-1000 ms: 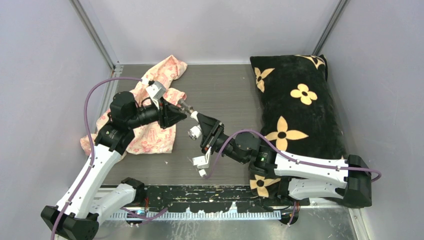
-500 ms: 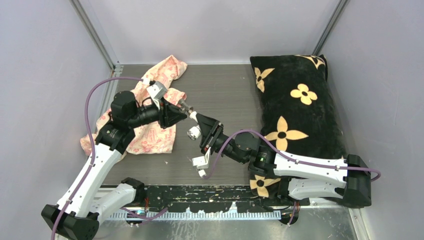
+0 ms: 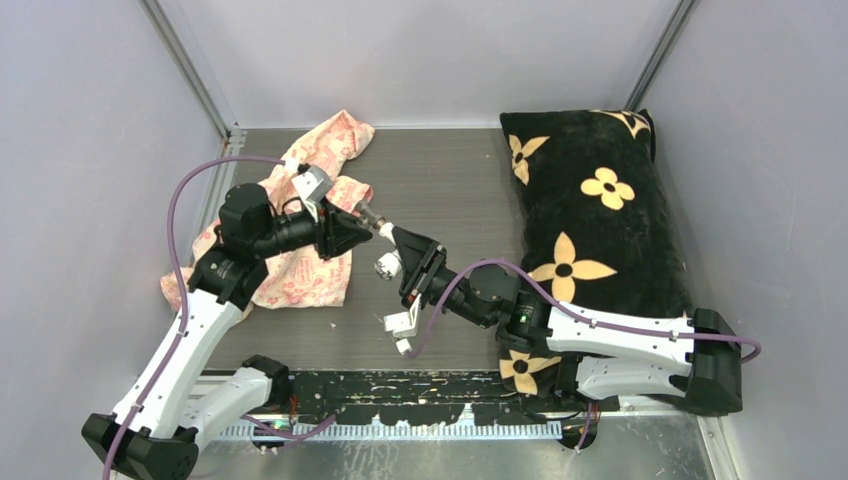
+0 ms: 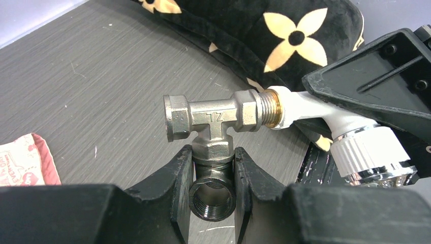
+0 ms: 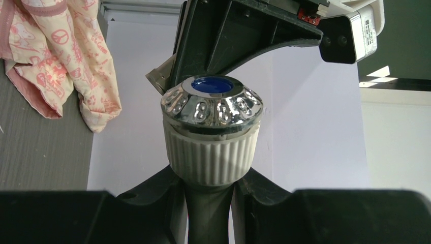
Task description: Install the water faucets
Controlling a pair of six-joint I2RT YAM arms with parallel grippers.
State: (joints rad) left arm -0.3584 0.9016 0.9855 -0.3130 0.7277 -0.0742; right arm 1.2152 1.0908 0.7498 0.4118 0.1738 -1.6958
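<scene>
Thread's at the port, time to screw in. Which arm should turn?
Right, probably. The right hand holds the white tap roughly in line with its brass thread; the left hand clamps the metal tee by its side stem, better for bracing.

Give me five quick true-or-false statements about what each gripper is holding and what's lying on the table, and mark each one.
1. The left gripper is shut on the stem of the metal tee fitting. True.
2. The white tap has its brass thread meeting one end of that fitting. True.
3. The right gripper is open and empty. False: it is shut on the white tap, below the knob.
4. The knob's centre is red. False: it is blue.
5. The black flowered pillow lies on the left side of the table. False: it lies on the right; a pink patterned cloth lies on the left.
</scene>
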